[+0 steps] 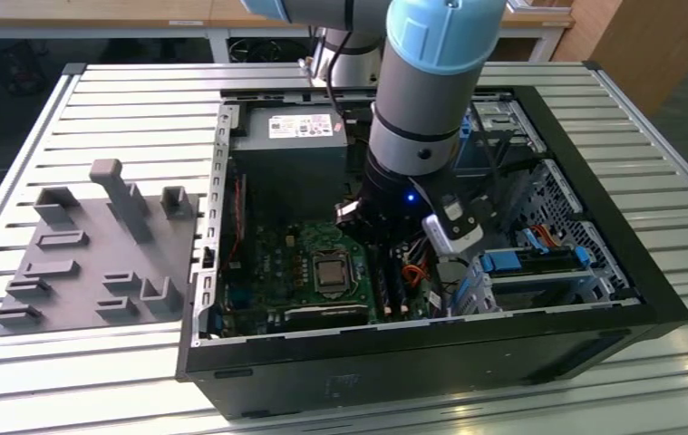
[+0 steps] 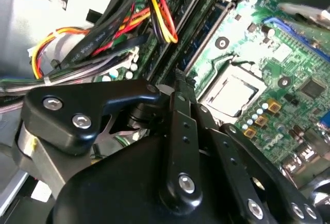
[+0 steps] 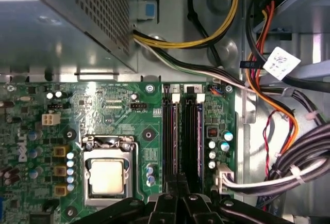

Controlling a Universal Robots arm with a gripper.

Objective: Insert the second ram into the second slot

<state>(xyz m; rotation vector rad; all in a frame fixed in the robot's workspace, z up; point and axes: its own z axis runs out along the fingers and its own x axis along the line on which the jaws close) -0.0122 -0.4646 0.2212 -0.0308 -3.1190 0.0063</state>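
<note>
Slatted metal tabletop [image 1: 114, 109] carries an open computer case [image 1: 440, 362] lying on its side, so that the motherboard [image 3: 103, 105] faces upward and the arm [image 1: 422, 100] can come straight down into it. Beside the case, on the exterior view's left, sits a grey fixture tray [image 1: 78, 263] with upright pegs, seemingly there to stage parts. The arm reaches deep inside, between the power supply [image 1: 289, 131] and the drive bays. In both wrist views the gripper [image 3: 178, 180] hangs directly over the near end of the two memory slots [image 3: 192, 131], which run side by side just next to the processor socket [image 3: 106, 175]. Its black fingers [image 2: 178, 110] are drawn close together into a narrow tip, and I see nothing clamped between them; that closed shape suits pressing down on a thin edge rather than carrying. In the second wrist view a dark strip, which I take to be the second ram [image 2: 205, 38], lies along a slot just ahead of the fingertips. Whether it is fully seated, and which of the two slots it occupies, I cannot tell. Red and yellow power cables [image 2: 160, 12] loop close beside the slots, apart from the gripper.
</note>
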